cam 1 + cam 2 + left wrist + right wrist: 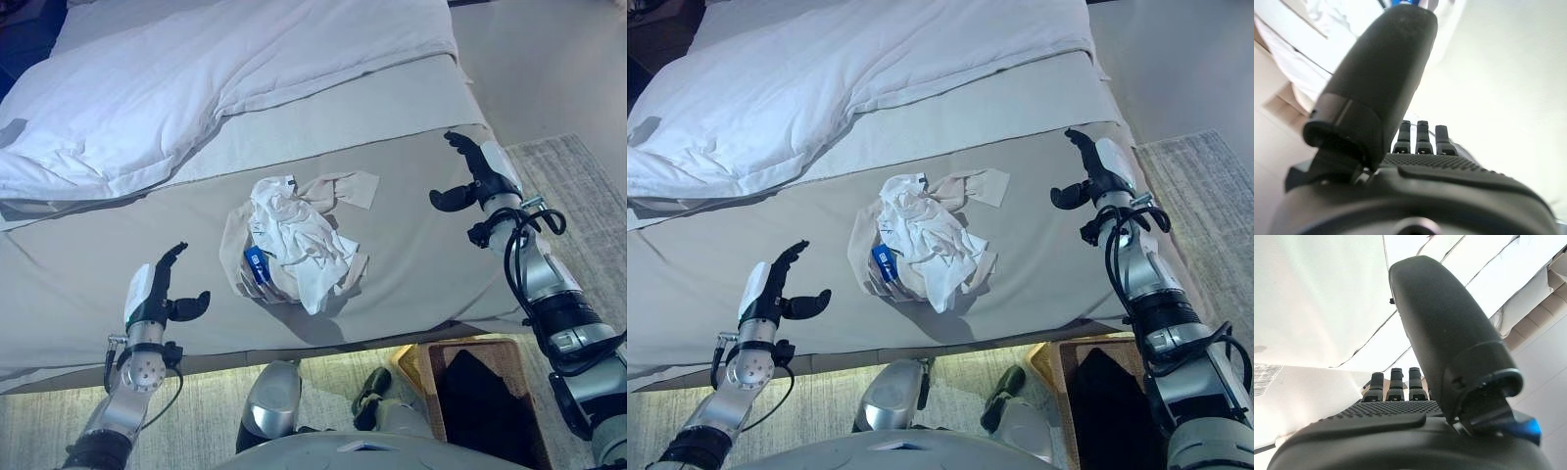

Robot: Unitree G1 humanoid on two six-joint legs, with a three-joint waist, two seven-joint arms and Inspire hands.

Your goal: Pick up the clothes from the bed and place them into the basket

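Note:
A heap of white and beige clothes with a blue patch lies in the middle of the grey bed, near its front edge. My left hand is open above the bed's front left, apart from the clothes. My right hand is open above the bed's right edge, to the right of the clothes. Both hands hold nothing. A wicker basket with something dark in it stands on the floor at the lower right, below the bed's front edge.
A white duvet is bunched across the far part of the bed. A pale rug lies on the floor to the right of the bed.

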